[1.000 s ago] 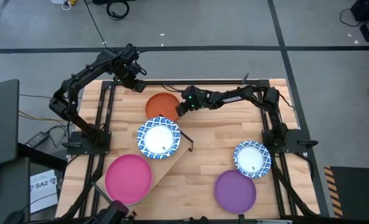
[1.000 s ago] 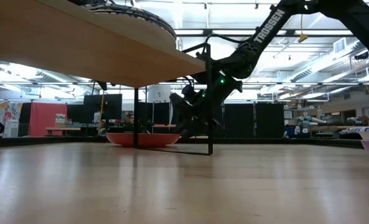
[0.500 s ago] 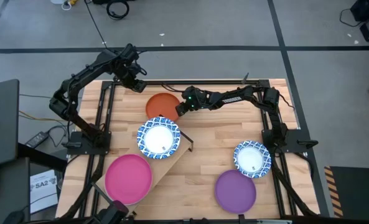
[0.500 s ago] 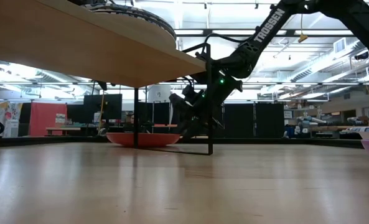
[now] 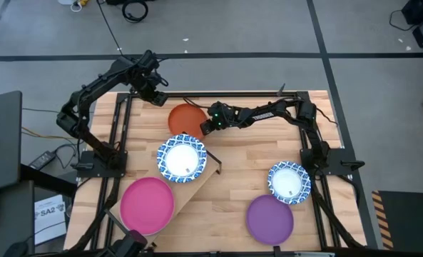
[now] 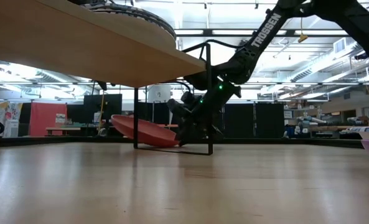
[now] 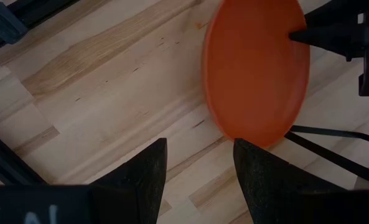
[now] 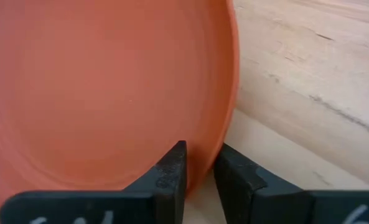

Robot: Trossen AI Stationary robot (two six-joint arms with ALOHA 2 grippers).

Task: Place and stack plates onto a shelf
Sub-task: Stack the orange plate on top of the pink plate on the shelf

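Right gripper has tilted orange plate up.

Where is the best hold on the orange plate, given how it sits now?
At the rim, as the right end effector already does: its fingers pinch the edge of the orange plate on the side facing the right arm. In the low view that edge is lifted and the plate tilts, so a finger fits under it. The left end effector hovers open nearby.
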